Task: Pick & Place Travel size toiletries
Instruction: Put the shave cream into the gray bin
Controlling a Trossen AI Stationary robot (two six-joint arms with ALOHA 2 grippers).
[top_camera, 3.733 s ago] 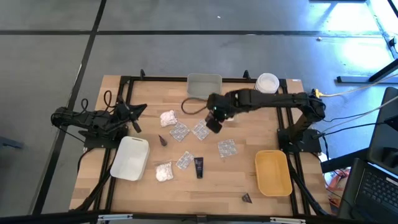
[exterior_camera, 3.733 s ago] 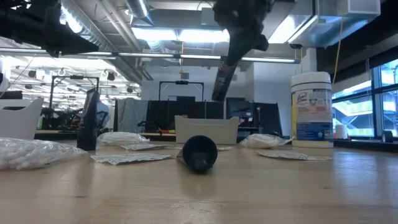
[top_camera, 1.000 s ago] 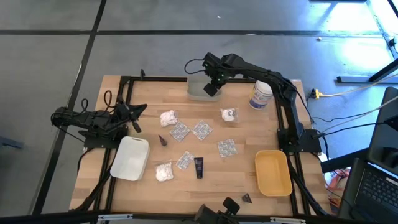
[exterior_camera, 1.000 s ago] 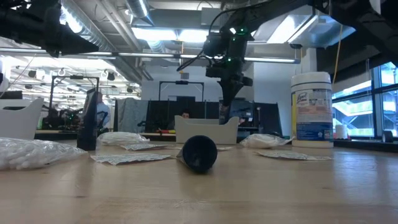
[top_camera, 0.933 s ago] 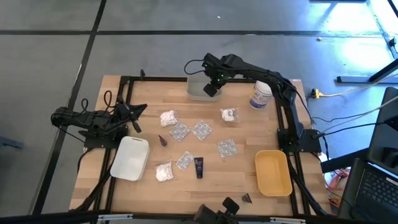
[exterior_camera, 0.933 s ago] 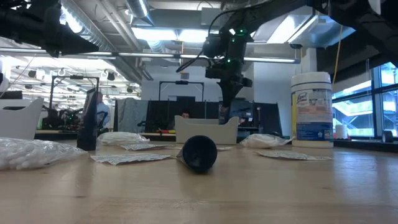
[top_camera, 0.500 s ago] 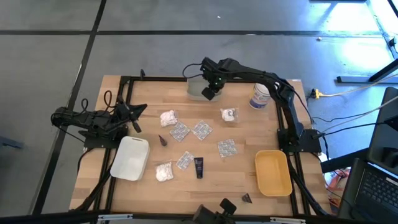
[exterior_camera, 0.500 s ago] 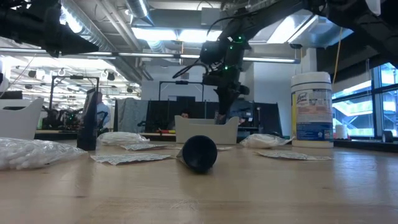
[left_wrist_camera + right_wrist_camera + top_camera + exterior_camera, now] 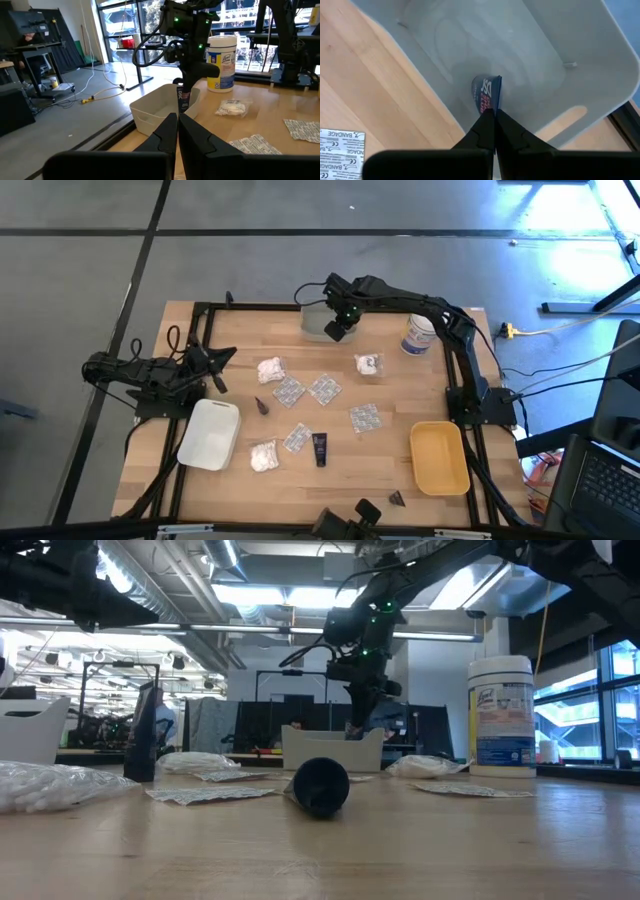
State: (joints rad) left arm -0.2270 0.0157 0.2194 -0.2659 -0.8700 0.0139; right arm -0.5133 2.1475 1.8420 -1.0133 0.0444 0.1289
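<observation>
My right gripper (image 9: 336, 330) is over the grey tray (image 9: 318, 311) at the table's far edge, shut on a small dark tube (image 9: 487, 94) that points down into the tray. My left gripper (image 9: 216, 372) waits shut and empty at the table's left side. Loose on the table lie white puffy bundles (image 9: 269, 369) (image 9: 264, 455) (image 9: 368, 364), flat printed bandage packets (image 9: 288, 391) (image 9: 324, 389) (image 9: 364, 418), another dark tube (image 9: 319, 448) and dark cones (image 9: 262, 405) (image 9: 397, 498). My right gripper pinches the tube's upper end (image 9: 489, 106) between its two fingers, coming from above and pointing down. The tube hangs below the fingers, about upright, its lower end (image 9: 182, 106) inside the grey tray. Whether it touches the tray's floor I cannot tell.
A tall white jar with a blue label (image 9: 421, 332) stands to the right of the grey tray. A white tray (image 9: 209, 433) lies at the left front and a yellow tray (image 9: 439, 456) at the right front. Black frame rails run along the table's edges.
My right gripper has gone down into the grey tray and toward the table's far edge, still shut on the dark tube, whose lower end now sits below the tray's rim.
</observation>
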